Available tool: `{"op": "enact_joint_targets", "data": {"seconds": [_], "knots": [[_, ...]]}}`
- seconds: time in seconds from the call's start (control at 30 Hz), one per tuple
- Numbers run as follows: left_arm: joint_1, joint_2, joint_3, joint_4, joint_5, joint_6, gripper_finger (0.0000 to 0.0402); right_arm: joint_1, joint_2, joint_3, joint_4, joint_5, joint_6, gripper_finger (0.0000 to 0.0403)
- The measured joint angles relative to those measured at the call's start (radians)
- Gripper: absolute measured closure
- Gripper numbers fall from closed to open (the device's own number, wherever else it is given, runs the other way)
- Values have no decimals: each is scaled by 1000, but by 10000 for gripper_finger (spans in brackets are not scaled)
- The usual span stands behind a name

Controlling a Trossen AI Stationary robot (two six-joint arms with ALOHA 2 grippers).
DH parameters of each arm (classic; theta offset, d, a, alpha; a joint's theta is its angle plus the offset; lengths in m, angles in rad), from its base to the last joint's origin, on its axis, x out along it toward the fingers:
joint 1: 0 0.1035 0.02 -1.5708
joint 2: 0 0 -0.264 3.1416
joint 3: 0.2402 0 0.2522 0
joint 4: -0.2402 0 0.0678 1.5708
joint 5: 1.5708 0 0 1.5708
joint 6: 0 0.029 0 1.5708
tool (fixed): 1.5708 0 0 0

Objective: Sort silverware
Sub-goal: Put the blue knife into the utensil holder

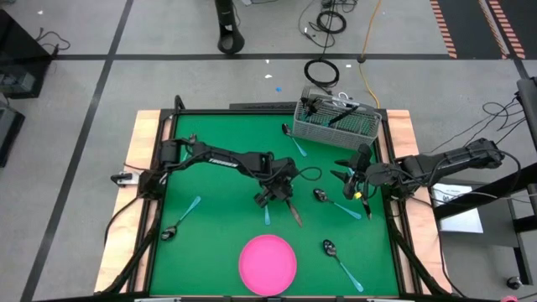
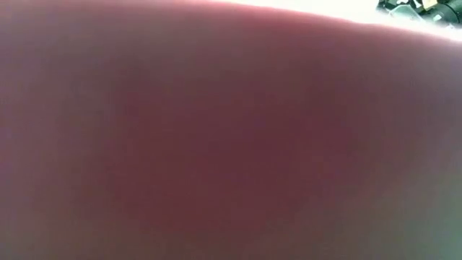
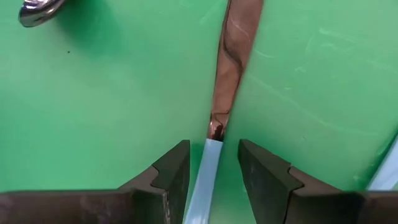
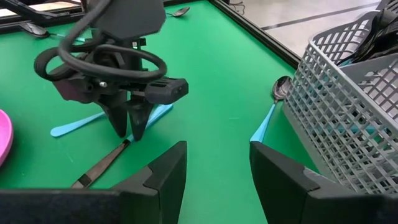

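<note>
Spoon (image 1: 180,219) lies at the far left of the green counter (image 1: 218,193). Left gripper (image 1: 281,200) is down at counter centre, jaws slightly apart astride the blue handle of a knife (image 3: 233,59), not visibly clamped; another blue utensil (image 1: 268,215) lies just beside it. Pink plate (image 1: 268,263) at the near edge holds nothing. One spoon (image 1: 340,262) right of the plate, another (image 1: 334,202) mid-right. Right gripper (image 1: 359,186) hovers near it, jaws apart, holding nothing. Mesh basket (image 1: 337,124) at the back right holds several dark utensils; one spoon (image 4: 272,104) lies beside its wall.
</note>
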Motion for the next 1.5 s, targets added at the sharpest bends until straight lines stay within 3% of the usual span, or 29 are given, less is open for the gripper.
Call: {"op": "enact_joint_targets", "data": {"seconds": [0.27,0.67,1.07,1.5], "knots": [[-1,34,2,-10,5,0,266,0,0,0,-1,2,-4,238],[13,34,1,-18,42,-2,391,0,0,0,-1,2,-14,238],[18,25,1,50,41,-2,386,0,0,1,-1,1,-19,238],[47,35,116,-32,76,-29,387,0,0,2,-1,0,-19,238]]}}
